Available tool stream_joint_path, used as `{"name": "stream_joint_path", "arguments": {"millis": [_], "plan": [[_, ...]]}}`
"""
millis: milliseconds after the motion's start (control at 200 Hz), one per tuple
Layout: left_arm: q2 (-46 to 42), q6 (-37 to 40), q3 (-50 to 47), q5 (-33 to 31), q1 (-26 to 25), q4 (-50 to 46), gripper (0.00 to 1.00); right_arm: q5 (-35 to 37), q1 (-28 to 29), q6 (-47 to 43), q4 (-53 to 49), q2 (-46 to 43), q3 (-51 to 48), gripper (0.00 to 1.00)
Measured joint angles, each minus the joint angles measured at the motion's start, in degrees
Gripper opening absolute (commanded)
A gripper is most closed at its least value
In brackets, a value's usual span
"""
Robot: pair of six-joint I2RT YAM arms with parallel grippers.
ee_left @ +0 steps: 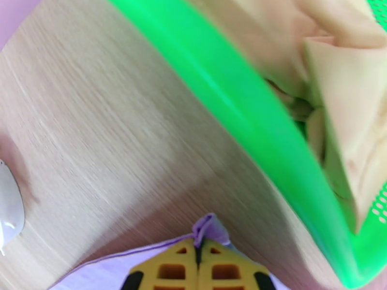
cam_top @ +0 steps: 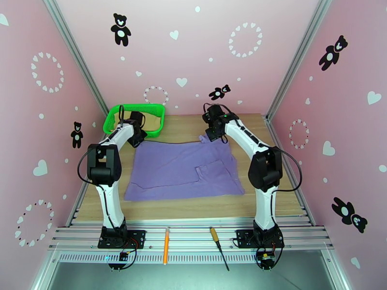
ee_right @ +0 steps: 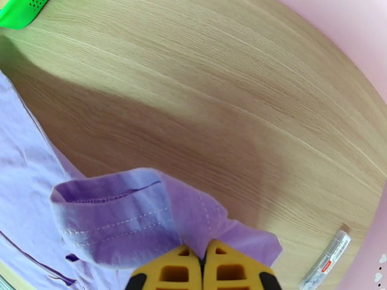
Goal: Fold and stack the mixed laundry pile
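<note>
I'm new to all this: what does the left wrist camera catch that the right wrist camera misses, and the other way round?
Extra in the left wrist camera: the tan garment bunched inside the green basket. Extra in the right wrist camera: a small white labelled strip lying on the table. Shared: that table, some green basket rim, and the lavender shirt, pinched by the left fingers in one and the right fingers in the other.

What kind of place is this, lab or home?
Probably a robot lab cell dressed as a nursery: aluminium frame holding pink walls with bear stickers, wooden table with a lavender shirt and green basket.
</note>
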Motion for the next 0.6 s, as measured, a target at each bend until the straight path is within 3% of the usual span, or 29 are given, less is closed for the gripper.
{"name": "stream_joint_path", "arguments": {"millis": [600], "plan": [[-12.6,3.9,-18.5,-0.4,0.0,8.3,0.0,-4.5,-0.1,0.8,10.9,-14.1,-25.2,0.0]]}}
